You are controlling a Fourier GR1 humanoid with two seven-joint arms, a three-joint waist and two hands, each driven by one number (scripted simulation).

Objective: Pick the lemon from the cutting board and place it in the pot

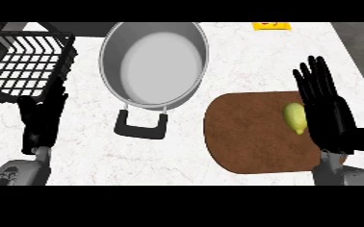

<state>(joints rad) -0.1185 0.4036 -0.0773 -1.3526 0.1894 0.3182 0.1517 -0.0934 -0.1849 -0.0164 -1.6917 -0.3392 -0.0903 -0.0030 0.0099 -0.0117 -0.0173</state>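
We judge the task barely begun. The lemon [294, 118] lies on the cutting board [249, 134], near its right edge, not yet lifted. Our right hand [328, 113] is spread flat with straight fingers just beside the lemon and above the board; we cannot tell whether it touches the fruit, and nothing is curled round it. The pot [158, 69] stands well apart to the upper left on the surface [92, 154], showing only its grey bottom. Our left hand [39, 122] rests open at the left edge. Grasping, carrying across and releasing into the pot all remain.
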